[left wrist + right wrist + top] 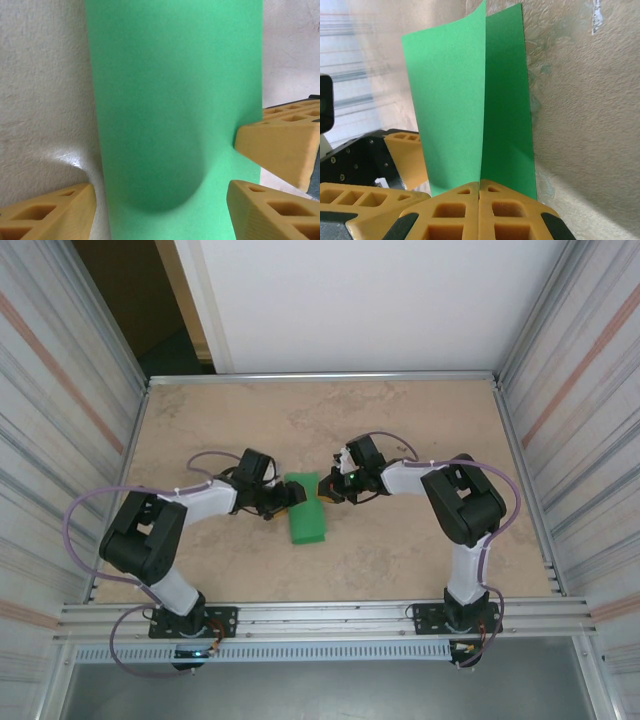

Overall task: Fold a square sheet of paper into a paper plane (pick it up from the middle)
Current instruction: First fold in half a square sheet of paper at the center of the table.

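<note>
The square sheet of paper [306,520] is bright green and lies folded over near the table's middle, between both grippers. My right gripper [328,490] is shut on it. In the right wrist view the closed gripper [480,184] pinches the sheet [450,100] at a free edge, and one flap stands up. My left gripper [283,500] is at the sheet's left edge. In the left wrist view this gripper [161,192] is open and straddles the sheet [175,100], which bulges upward between the fingers. The paper plane is out of view.
The beige tabletop [400,420] is boxed in by corrugated metal walls [60,390] on both sides and an aluminium rail [320,615] at the near edge. A white panel and a dark doorway [150,310] stand at the back.
</note>
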`<control>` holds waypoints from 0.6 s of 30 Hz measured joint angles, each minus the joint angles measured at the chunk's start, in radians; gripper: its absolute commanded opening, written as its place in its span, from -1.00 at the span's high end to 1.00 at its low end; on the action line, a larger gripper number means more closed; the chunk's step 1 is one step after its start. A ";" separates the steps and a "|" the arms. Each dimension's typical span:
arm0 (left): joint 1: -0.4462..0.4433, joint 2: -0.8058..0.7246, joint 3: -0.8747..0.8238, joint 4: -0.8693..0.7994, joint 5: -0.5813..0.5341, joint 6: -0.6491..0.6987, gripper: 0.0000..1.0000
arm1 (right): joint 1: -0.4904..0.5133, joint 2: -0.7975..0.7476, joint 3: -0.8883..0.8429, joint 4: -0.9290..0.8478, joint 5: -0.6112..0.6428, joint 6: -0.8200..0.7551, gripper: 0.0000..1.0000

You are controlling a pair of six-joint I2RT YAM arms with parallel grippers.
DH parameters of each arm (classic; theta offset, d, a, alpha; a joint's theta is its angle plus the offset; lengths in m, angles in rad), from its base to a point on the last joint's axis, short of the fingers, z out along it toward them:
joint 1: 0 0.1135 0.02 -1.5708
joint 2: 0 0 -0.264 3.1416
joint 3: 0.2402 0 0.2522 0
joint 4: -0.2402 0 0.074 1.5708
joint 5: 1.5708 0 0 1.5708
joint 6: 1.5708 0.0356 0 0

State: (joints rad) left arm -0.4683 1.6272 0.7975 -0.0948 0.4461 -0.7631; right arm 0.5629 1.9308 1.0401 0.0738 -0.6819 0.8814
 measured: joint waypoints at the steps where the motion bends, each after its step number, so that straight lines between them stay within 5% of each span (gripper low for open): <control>1: -0.003 0.000 0.005 -0.011 -0.006 0.001 -0.28 | 0.000 0.000 0.000 0.000 0.002 0.000 1.00; 10: -0.019 0.044 0.049 -0.089 -0.063 0.007 0.08 | 0.001 0.011 0.000 0.004 0.005 0.001 1.00; 18: -0.023 0.060 0.064 -0.117 -0.093 -0.005 0.18 | -0.008 -0.005 -0.012 -0.005 0.042 -0.003 0.09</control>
State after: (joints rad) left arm -0.4915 1.6875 0.8612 -0.2123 0.3534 -0.7681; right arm 0.5549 1.9259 1.0283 0.0689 -0.6403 0.8787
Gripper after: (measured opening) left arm 0.425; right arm 0.406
